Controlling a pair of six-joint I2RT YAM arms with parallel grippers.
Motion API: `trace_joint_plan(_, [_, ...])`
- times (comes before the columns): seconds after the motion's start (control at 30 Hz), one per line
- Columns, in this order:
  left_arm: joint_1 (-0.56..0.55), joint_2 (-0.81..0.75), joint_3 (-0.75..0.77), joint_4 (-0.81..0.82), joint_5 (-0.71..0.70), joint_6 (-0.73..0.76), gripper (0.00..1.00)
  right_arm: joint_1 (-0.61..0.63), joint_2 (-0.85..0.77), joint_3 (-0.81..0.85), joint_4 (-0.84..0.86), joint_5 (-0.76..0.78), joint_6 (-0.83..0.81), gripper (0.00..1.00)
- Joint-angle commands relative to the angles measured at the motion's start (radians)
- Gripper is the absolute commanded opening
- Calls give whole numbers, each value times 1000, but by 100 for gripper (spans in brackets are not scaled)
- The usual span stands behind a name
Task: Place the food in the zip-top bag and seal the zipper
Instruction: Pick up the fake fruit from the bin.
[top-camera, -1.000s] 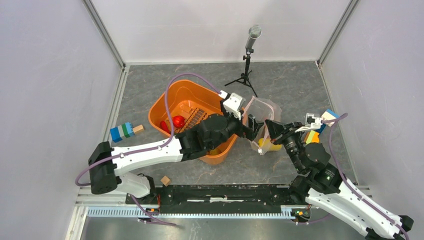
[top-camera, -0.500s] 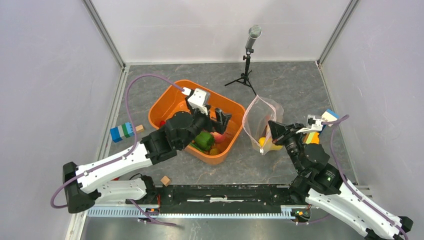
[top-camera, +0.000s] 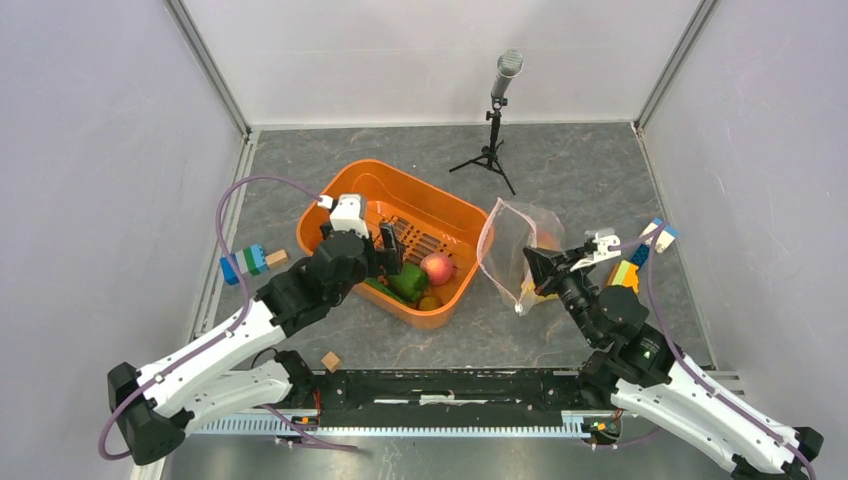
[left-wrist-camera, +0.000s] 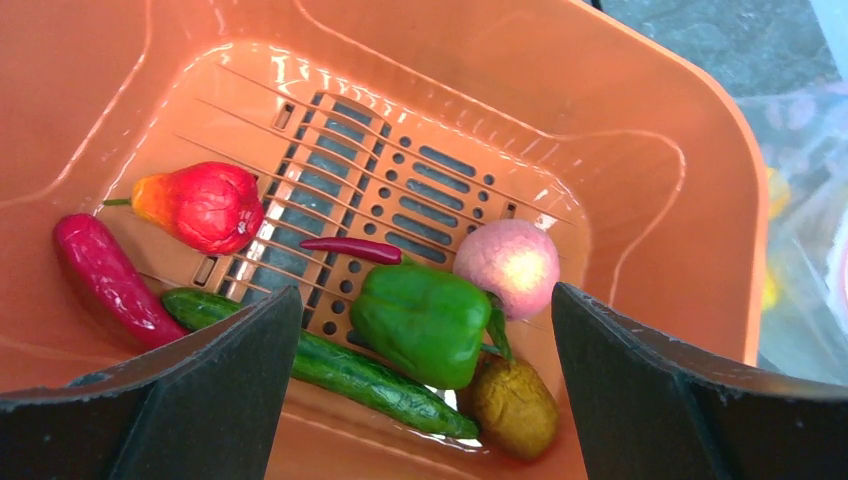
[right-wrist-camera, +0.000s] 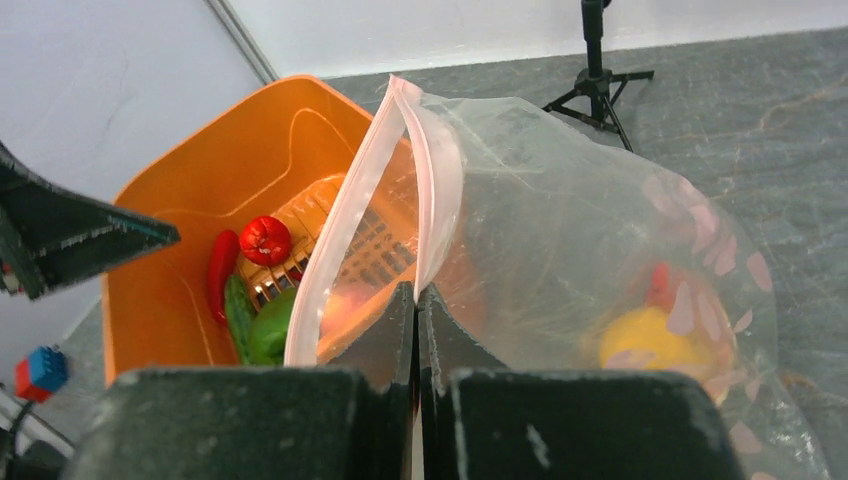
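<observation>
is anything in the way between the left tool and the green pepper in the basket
Nothing visible. The left tool hangs open above the orange basket. The green pepper lies uncovered on top of the pile, with the cucumber and a pink round fruit beside it.

I worked in a robotics lab cell: white panels (top-camera: 90, 150) in aluminium framing (top-camera: 207, 68) boxed the grey marbled surface (top-camera: 590, 170), a microphone on a tripod (top-camera: 509, 65) stood far beyond my fingers (left-wrist-camera: 180, 400), and a black rail (top-camera: 450, 385) ran behind them.
</observation>
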Motion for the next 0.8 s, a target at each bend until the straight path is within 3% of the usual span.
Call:
trace_joint_plan(0.0, [54, 70, 60, -10, -32, -55, 100, 1, -50, -80, 161, -89, -239, 0])
trace_joint_plan(0.17, [112, 216, 177, -117, -12, -47, 100, 1, -121, -161, 242, -65, -399, 0])
trace_joint_plan(0.47, [181, 465, 313, -182, 108, -80, 100, 0, -145, -219, 236, 10, -431, 0])
trace_joint_plan(0.77, [260, 610, 367, -262, -167, -286, 100, 0, -125, -194, 217, -14, -461, 0])
